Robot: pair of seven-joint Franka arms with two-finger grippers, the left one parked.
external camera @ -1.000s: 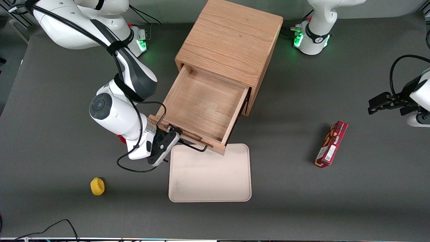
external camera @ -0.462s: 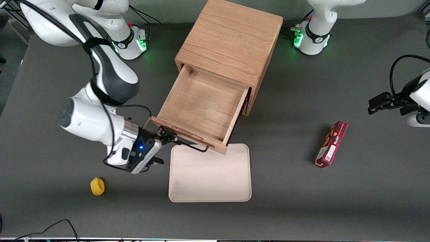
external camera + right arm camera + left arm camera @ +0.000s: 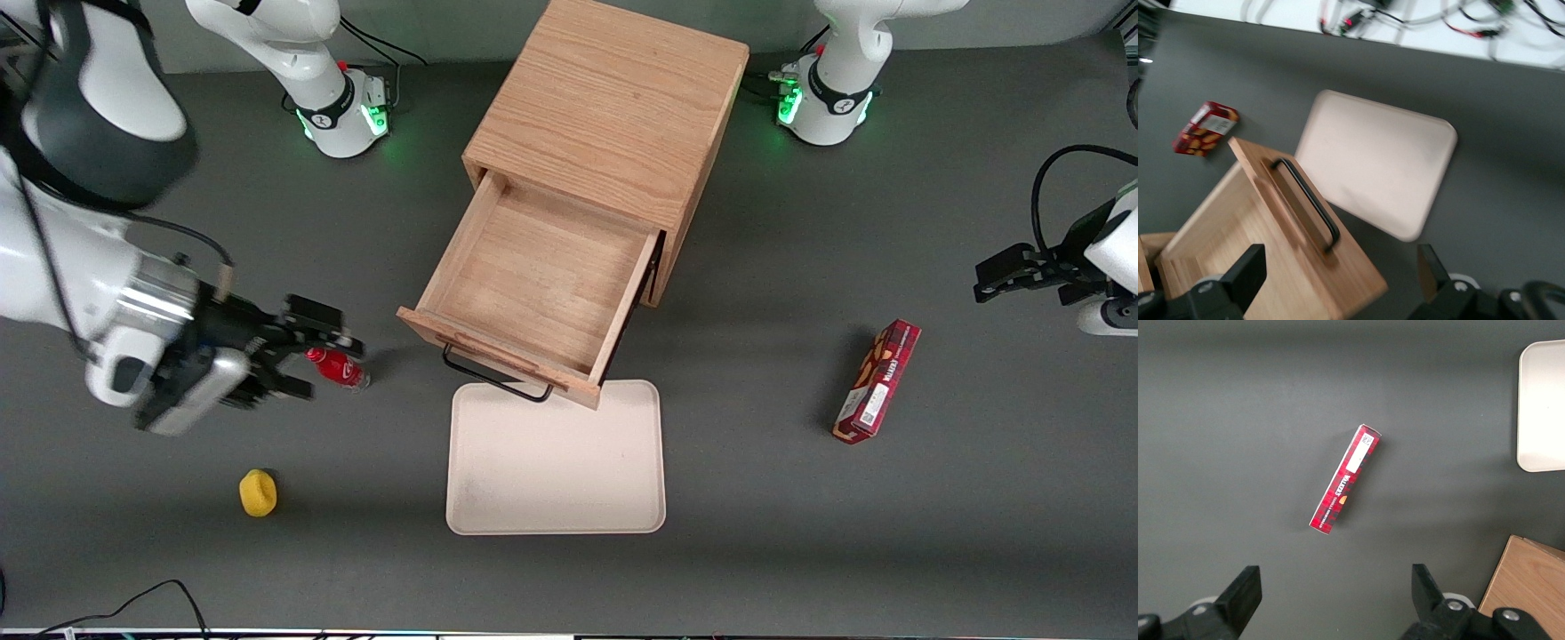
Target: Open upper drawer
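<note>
The upper drawer [image 3: 542, 276] of the light oak cabinet [image 3: 613, 107] stands pulled far out, and its inside is bare. Its long black wire handle [image 3: 493, 378] hangs over the edge of the tray. My gripper [image 3: 324, 363] is open with nothing between its fingers. It hovers well away from the drawer, toward the working arm's end of the table. The right wrist view looks between the open fingers [image 3: 1245, 273] at the drawer front [image 3: 1305, 267] and its handle [image 3: 1308, 203]. The lower drawer is hidden under the upper one.
A cream tray [image 3: 556, 458] lies on the table in front of the drawer. A small red bottle [image 3: 338, 367] lies under the gripper. A yellow object [image 3: 258, 493] sits nearer the camera. A red box [image 3: 876, 382] lies toward the parked arm's end.
My gripper has come off the drawer handle and swung away toward the working arm's end, which uncovers the red bottle. The drawer has stayed pulled out.
</note>
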